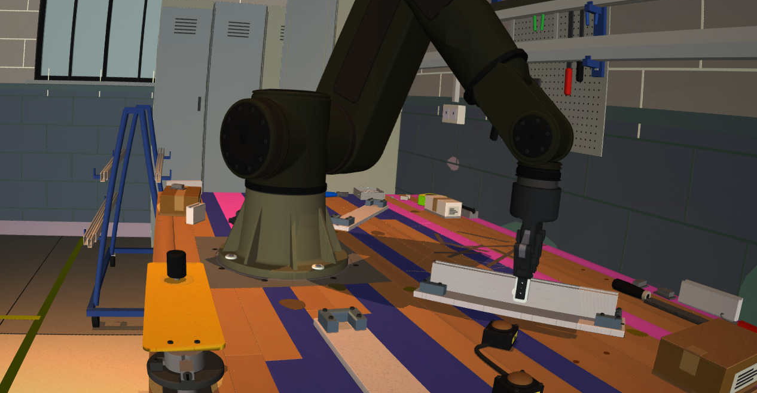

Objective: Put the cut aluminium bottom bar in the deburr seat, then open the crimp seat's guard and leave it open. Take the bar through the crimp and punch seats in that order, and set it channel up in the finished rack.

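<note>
On the right half of the bench a long seat base (pixel 516 311) carries a white upright piece (pixel 524 288) standing along its length, with grey end blocks (pixel 432 287) at each end. My gripper (pixel 521 294) reaches straight down at the white piece's middle and is closed there. A second seat (pixel 344 321) with a grey U-block and pale board lies nearer the front. A third seat (pixel 360 215) lies further back by the arm's base. I cannot make out the aluminium bar on the bench for certain; the views don't settle whether the white upright piece is the bar.
Two black and orange push buttons (pixel 500 334) with a cable sit just in front of the long seat. A cardboard box (pixel 709 356) fills the right front corner. An orange plate with a black knob (pixel 177 306) sits at the left edge. A blue rack (pixel 127 205) stands on the floor.
</note>
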